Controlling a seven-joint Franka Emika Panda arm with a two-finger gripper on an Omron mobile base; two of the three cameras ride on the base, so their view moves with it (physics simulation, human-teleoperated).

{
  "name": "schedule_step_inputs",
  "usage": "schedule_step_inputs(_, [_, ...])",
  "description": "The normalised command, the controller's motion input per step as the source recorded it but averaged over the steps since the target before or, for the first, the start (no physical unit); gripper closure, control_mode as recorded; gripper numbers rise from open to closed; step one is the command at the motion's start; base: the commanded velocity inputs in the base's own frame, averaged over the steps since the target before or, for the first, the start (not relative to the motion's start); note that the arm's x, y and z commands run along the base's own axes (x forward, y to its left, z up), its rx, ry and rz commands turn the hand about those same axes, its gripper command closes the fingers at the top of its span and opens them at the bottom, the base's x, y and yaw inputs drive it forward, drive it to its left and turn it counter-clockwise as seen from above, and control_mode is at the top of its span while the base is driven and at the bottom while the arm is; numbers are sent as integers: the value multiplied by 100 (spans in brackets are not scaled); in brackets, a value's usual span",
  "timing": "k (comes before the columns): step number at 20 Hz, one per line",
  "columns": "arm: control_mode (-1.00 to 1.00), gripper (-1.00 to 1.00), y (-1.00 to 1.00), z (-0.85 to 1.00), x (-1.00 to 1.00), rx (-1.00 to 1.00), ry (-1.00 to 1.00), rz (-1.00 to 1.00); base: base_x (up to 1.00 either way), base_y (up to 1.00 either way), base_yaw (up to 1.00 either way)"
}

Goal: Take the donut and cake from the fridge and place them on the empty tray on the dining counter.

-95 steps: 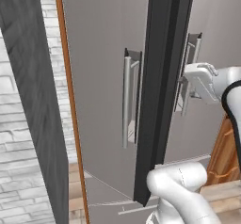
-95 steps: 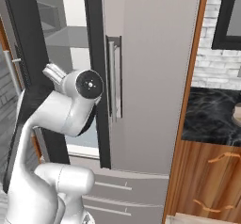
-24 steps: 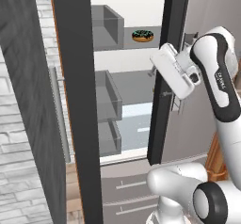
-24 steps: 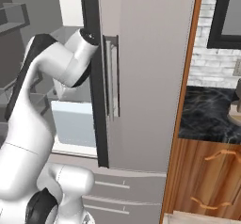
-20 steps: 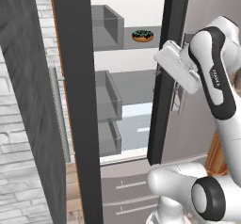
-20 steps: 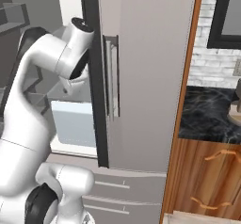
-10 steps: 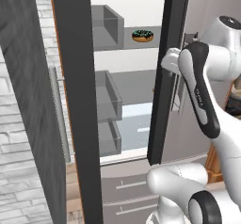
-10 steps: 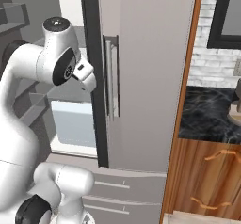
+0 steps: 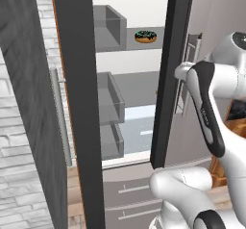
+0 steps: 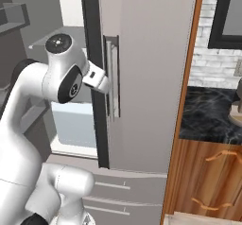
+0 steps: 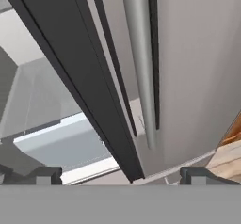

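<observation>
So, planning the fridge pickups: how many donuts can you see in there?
1. The donut sits on an upper shelf of the open fridge, right of a grey bin. More may be hidden behind the doors.

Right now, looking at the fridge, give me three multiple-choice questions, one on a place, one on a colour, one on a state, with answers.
1. Where does the donut sit?
A. on an upper shelf of the fridge
B. in a lower grey bin
C. on the floor

2. What colour is the donut's icing?
A. pink
B. dark chocolate
C. white

3. How is the gripper?
A. shut on the donut
B. shut on the door handle
C. open, holding nothing

Answers: 1 A, the left base view shows it on a high shelf beside a grey bin. 2 B, the top is dark with light sprinkles. 3 C, in the hand view the fingertips stand wide apart with nothing between them.
</observation>
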Motion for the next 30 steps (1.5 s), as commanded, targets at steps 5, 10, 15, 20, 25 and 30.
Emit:
schedule_step_inputs(5, [-100,-100,-31,0,8,-15,-10,6,0,0,0])
schedule_step_inputs(10, [-100,-100,-15,-4,40,-9,-3,7,0,0,0])
schedule_step_inputs(15, [-100,-100,-5,-7,51,-2,-2,8,0,0,0])
schedule_step_inputs(20, [-100,-100,-15,-4,38,-2,0,1,0,0,0])
schedule_step_inputs(25, [-100,-100,-4,-8,39,-1,0,0,0,0,0])
schedule_step_inputs(30, [-100,-100,-9,-12,37,-4,-3,0,0,0,0])
